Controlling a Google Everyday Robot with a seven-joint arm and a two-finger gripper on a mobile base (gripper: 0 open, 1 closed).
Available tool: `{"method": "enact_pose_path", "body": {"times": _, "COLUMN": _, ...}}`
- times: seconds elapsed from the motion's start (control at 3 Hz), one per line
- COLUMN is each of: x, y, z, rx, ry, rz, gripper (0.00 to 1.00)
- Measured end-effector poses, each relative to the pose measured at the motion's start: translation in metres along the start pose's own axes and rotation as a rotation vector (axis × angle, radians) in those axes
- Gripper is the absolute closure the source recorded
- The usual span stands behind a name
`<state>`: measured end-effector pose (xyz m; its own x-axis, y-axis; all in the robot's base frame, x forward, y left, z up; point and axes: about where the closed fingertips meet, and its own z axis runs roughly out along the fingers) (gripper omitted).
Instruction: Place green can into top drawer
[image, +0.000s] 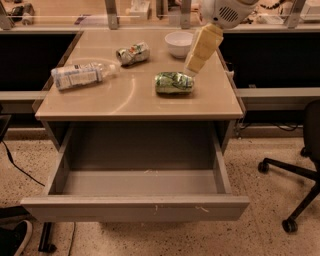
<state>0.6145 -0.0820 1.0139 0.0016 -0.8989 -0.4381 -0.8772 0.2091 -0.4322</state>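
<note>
The green can (174, 83) lies on its side on the tan desk (125, 100), right of centre, near the front edge. The top drawer (135, 207) is pulled wide open below the desk, and its grey inside holds nothing. My gripper (190, 70) hangs from the cream arm (204, 46), which comes down from the upper right. Its tip is above and behind the can's right end. I cannot tell whether it touches the can.
A clear plastic bottle (80, 75) lies at the desk's left. A silver-white can (133, 53) and a white bowl (179, 44) sit toward the back. A black office chair (300, 170) stands on the floor at right. A shoe (12, 240) shows at bottom left.
</note>
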Motion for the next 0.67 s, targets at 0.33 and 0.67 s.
{"method": "enact_pose_path", "body": {"times": 0.33, "x": 0.005, "y": -0.004, "z": 0.056, "rx": -0.043, "ry": -0.082, "rz": 0.047, "gripper": 0.00}}
{"method": "enact_pose_path", "body": {"times": 0.67, "x": 0.005, "y": -0.003, "z": 0.095, "rx": -0.095, "ry": -0.094, "rz": 0.068, "gripper": 0.00}}
